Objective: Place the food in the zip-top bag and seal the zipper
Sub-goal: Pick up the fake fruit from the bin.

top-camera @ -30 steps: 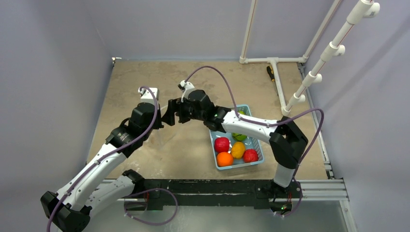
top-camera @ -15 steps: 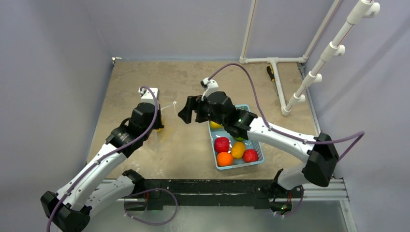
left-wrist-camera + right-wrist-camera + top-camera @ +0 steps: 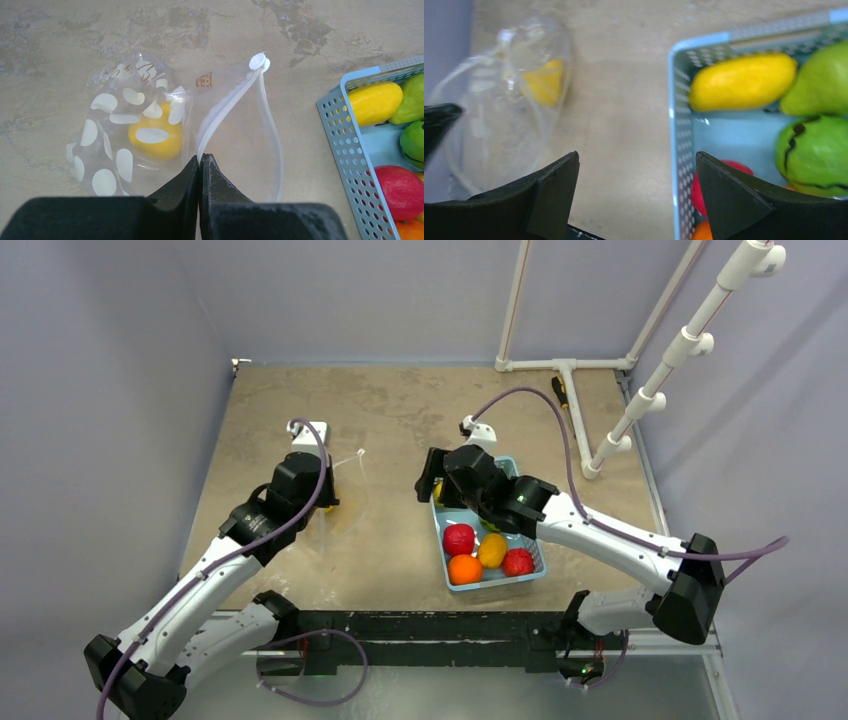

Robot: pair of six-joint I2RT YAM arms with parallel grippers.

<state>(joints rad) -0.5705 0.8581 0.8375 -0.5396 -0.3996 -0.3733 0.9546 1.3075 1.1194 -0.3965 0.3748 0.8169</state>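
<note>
Crinkly clear plastic bag, glossy fruit

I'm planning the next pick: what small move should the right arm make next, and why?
Probably lower the open, empty right gripper onto the long yellow fruit in the basket corner nearest it. The left gripper is shut on the zipper, holding the zip-top bag open, with only one round yellow fruit inside.
</note>
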